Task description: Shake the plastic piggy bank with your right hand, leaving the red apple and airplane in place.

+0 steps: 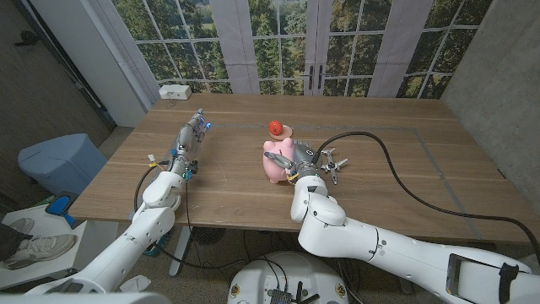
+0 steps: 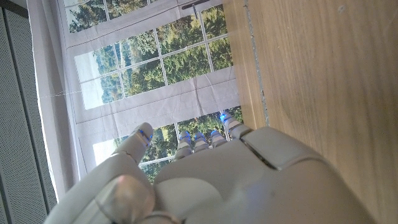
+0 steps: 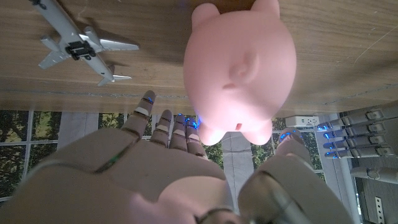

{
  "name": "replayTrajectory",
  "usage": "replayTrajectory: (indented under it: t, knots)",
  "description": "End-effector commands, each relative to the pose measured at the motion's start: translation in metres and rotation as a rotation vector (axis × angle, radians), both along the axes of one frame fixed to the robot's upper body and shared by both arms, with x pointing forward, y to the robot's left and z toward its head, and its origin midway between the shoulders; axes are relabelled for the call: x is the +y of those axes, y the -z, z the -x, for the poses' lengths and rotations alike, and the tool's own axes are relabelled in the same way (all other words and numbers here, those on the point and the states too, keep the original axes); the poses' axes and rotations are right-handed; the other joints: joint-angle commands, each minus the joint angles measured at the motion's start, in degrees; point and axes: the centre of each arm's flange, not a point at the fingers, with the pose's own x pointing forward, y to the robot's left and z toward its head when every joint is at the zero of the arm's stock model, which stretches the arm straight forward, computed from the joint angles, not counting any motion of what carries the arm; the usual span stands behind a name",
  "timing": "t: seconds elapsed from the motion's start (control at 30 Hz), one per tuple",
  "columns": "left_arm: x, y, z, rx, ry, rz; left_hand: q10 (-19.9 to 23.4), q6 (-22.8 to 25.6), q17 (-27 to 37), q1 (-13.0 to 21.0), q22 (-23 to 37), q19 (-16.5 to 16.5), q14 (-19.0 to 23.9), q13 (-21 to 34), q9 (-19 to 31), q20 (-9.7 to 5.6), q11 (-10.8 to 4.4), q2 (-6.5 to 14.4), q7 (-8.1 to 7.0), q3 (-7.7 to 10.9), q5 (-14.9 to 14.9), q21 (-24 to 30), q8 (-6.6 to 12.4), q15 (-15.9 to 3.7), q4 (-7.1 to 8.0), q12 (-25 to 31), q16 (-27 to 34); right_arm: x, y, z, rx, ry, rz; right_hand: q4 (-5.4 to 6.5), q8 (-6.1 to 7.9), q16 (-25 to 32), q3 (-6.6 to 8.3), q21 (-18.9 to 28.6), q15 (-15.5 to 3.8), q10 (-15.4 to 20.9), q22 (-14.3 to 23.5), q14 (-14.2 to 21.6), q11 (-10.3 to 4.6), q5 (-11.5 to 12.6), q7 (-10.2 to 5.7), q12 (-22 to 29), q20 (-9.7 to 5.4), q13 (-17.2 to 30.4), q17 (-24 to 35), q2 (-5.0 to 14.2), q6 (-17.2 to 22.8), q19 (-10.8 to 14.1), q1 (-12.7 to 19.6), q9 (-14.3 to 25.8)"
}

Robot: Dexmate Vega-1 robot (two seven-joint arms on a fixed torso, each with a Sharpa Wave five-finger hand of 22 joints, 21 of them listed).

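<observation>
Near the desk's (image 1: 405,181) middle, right hand (image 1: 305,162) reaching at the pink plastic piggy bank (image 1: 277,160), fingers (image 3: 163,127) spread to either side of its body; whether closed on it or merely around it, cannot tell. Toy airplane (image 1: 332,162) lying just beside that hand, on the side toward the right edge. Just beyond the pig, toward the far edge, red apple (image 1: 276,128). Toward the left edge, left hand (image 1: 191,135) stretched out, fingers (image 2: 142,139) straight and apart, holding nothing.
</observation>
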Motion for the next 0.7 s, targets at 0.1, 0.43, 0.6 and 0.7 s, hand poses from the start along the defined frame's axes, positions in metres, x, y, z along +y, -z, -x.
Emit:
replayTrajectory:
  t: [0.1, 0.43, 0.6, 0.7]
  knots:
    - [0.011, 0.003, 0.0, -0.007, -0.002, 0.012, -0.3, -0.1, 0.3, 0.7, 0.1, 0.4, 0.2, 0.3, 0.2, -4.54, 0.19, 3.2, 0.31, -0.06, 0.5, 0.0, 0.14, -3.75, -0.35, 0.2, 0.2, 0.023, -0.002, -0.015, 0.07, 0.109, 0.116, -0.71, -0.11, -0.1, -0.41, 0.1, 1.25, -2.2, 0.2, -1.2, 0.92, 1.1, 2.79, -0.1, -0.12, 0.6, 0.4, 0.02, -2.9, -0.8, 2.6, 0.4]
    - [0.015, 0.003, -0.003, -0.001, -0.002, 0.016, -0.3, -0.1, 0.3, 0.7, 0.1, 0.6, 0.2, 0.3, 0.2, -4.44, 0.21, 3.2, 0.38, -0.08, 0.5, 0.0, 0.14, -3.64, -0.4, 0.2, 0.3, 0.026, -0.004, -0.033, 0.123, 0.18, 0.179, -1.59, 0.34, 1.3, -0.77, 0.8, 1.46, -2.2, 0.2, 1.3, 1.63, 2.7, 2.92, 0.9, -1.17, 1.2, 0.8, -0.33, -6.0, 1.0, 7.6, 0.5]
    - [0.017, 0.002, -0.004, 0.003, -0.006, 0.018, -0.3, 0.0, 0.2, 0.7, 0.1, 0.8, 0.4, 0.3, 0.2, -4.36, 0.16, 3.1, 0.4, -0.1, 0.5, 0.1, 0.19, -3.6, -0.5, 0.2, 0.3, 0.028, -0.003, -0.039, 0.131, 0.19, 0.22, -1.34, 1.57, 4.1, -0.81, 2.1, -2.2, 0.1, 0.3, 6.3, -0.49, 4.2, 2.12, 2.3, -2.64, 1.9, 2.0, 0.93, -5.7, 5.2, 13.2, 0.7]
    - [0.018, 0.003, -0.004, 0.006, -0.008, 0.018, -0.3, 0.0, 0.2, 0.7, 0.1, 0.9, 0.4, 0.3, 0.2, -4.35, 0.17, 3.0, 0.46, -0.11, 0.5, 0.1, 0.2, -3.56, -0.55, 0.3, 0.3, 0.028, -0.002, -0.045, 0.142, 0.189, 0.234, -1.27, 2.34, 7.3, 0.03, 3.6, -4.33, 2.2, 0.7, 11.4, -0.75, 5.5, 2.72, 3.3, -4.02, 2.7, 3.8, 3.54, -4.8, 9.7, 18.1, 0.9]
